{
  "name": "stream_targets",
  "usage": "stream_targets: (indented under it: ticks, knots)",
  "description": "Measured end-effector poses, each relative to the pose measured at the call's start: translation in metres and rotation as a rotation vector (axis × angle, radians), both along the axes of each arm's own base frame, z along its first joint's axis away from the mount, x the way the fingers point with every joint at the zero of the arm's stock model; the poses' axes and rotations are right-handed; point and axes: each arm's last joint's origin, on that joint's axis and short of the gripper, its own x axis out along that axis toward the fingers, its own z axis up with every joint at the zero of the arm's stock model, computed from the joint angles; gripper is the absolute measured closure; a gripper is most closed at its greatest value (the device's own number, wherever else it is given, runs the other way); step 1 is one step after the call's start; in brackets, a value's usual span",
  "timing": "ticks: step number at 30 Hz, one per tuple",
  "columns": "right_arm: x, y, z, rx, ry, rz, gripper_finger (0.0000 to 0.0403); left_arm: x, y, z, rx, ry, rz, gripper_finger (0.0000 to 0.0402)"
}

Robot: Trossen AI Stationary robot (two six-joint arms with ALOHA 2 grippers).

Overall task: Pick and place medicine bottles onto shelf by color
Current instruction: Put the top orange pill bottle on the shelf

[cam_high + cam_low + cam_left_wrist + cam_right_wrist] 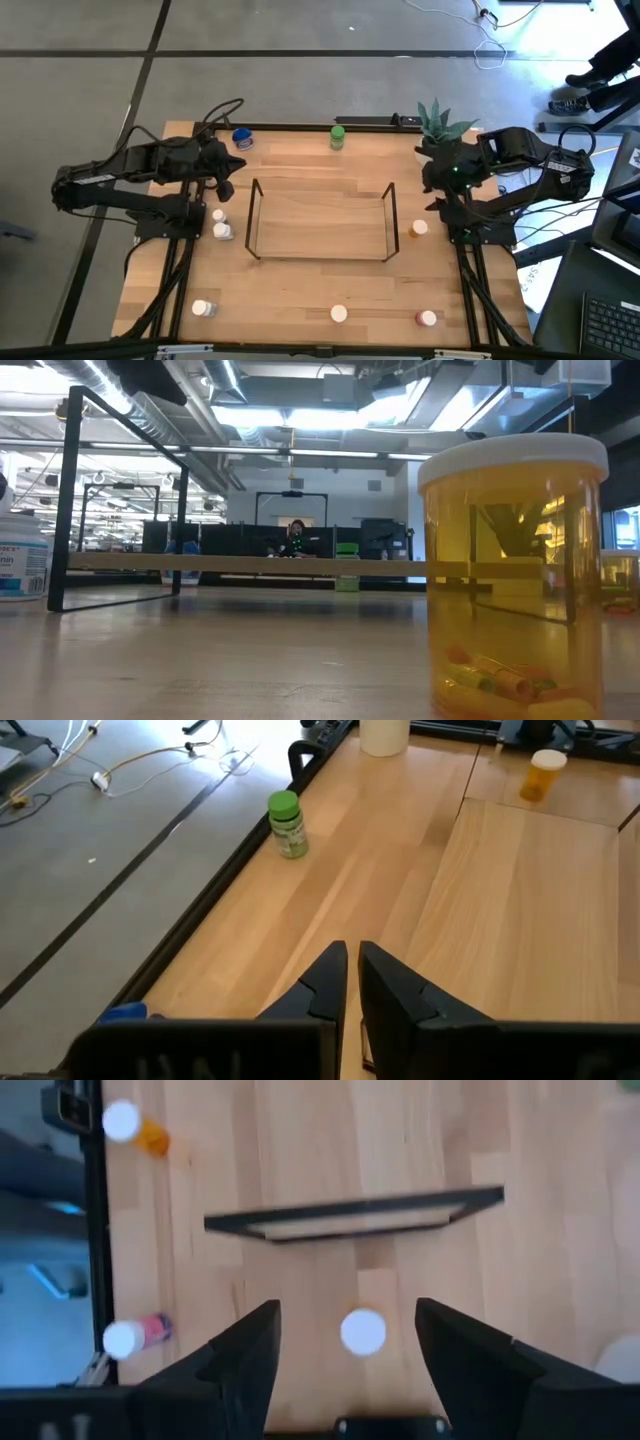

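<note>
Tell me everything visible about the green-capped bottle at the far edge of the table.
The green-capped bottle is a small cylinder with a bright green cap and a paler green body that seems to carry a label, too small to read. It stands upright on the light wood table, near the far edge, just inside the black frame and beyond the shelf. Nothing touches it; the left gripper, fingers almost together, is well short of it.
</note>
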Motion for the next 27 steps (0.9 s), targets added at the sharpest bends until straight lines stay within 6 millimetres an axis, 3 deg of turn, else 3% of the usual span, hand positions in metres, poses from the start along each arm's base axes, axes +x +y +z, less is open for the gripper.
stream_targets:
  ticks: [12,27]
  knots:
    - [0.001,0.000,-0.003,-0.003,0.031,-0.005,0.0171,0.000,0.000,0.000,0.068,0.041,-0.037,0.0376]
    - [0.012,0.000,-0.072,-0.011,0.267,-0.005,0.0171,0.000,0.000,0.000,0.062,0.036,-0.034,0.0376]
